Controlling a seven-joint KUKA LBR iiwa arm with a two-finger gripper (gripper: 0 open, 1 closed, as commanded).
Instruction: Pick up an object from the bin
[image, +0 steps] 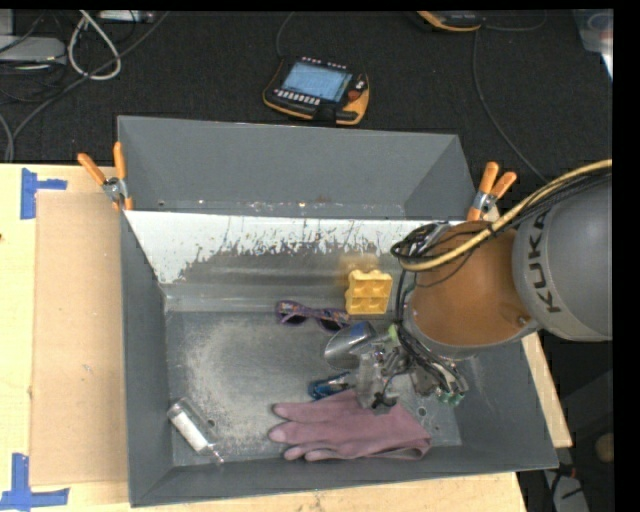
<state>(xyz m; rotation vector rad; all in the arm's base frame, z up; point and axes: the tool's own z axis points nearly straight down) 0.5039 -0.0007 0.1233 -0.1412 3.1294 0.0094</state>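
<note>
Jaws, whether open or closed not discernible, hang over the far edge of a limp pink rubber glove (350, 432). Its long axis runs crosswise beneath them, fingers leftward, cuff rightward. Nothing is visibly gripped.

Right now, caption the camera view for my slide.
KUKA arm's gripper low in the grey bin, over a pink glove, yellow block nearby.

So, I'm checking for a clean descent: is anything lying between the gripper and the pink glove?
Nothing visible does. The gripper hangs at the upper edge of the pink glove. A small blue thing and a silvery piece lie close beside it, towards the view's left, not across the path.
</note>
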